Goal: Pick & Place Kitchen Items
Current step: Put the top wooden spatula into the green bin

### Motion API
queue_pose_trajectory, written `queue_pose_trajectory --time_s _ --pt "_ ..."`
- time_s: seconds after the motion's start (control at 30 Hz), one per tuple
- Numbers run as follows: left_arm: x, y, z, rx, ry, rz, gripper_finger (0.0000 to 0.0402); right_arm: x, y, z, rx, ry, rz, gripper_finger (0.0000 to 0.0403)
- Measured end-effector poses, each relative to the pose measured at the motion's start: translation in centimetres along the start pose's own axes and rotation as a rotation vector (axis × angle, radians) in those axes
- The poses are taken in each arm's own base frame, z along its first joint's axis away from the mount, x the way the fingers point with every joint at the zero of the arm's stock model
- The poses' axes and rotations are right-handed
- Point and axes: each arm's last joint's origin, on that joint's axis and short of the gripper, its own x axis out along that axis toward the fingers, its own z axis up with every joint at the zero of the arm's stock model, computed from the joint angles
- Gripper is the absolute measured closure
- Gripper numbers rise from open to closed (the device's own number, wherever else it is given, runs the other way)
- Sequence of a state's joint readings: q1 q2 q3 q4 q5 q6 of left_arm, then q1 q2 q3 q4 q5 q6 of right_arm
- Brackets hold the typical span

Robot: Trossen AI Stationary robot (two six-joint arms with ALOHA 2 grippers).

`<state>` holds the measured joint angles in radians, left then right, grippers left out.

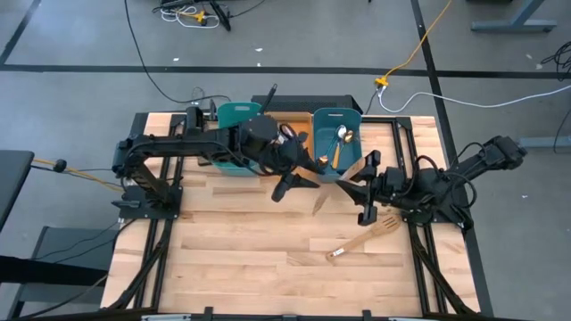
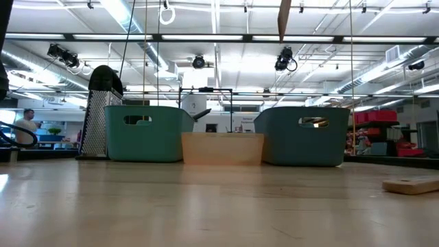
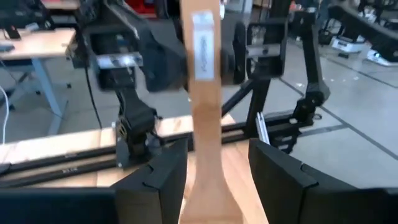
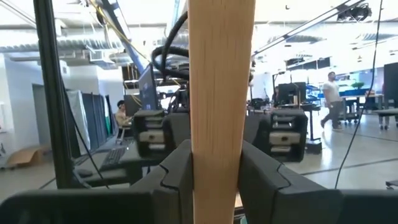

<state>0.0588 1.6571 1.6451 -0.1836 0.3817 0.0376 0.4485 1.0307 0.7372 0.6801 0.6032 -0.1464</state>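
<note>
A plain wooden spatula hangs in the air between my two grippers, above the table's middle. In the low view only its lower tip shows, at the top edge. My right gripper is shut on it. My left gripper is open, one finger on each side of the spatula, with a gap showing beside the wood. A second, slotted wooden spatula lies flat on the table near the right arm. Gold and silver spoons lie in the right teal bin. My right gripper pinches the plain wooden spatula between its two fingers, one on each narrow edge of the wood. The fingers come level from the table's right side and lie across it. The spatula is lifted clear of the table, and its length runs on past the fingers.
Three bins stand in a row at the far middle of the table: a teal bin, a low orange bin and a second teal bin. A metal grater stands left of them. Bare wood lies nearer.
</note>
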Motion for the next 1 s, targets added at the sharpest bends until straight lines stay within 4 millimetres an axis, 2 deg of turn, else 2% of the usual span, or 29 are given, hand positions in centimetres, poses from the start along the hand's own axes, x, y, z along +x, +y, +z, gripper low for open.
queue_pose_trajectory --time_s 0.67,1.0 --pt "4.5 0.6 -3.2 -0.068 0.033 0.026 0.0225 0.2 -0.1 -0.5 -0.019 0.033 -0.015 0.03" --pt "5.3 0.2 -3.5 -0.069 0.022 0.006 0.0225 0.2 -0.2 -0.9 -0.033 0.069 -0.043 0.03"
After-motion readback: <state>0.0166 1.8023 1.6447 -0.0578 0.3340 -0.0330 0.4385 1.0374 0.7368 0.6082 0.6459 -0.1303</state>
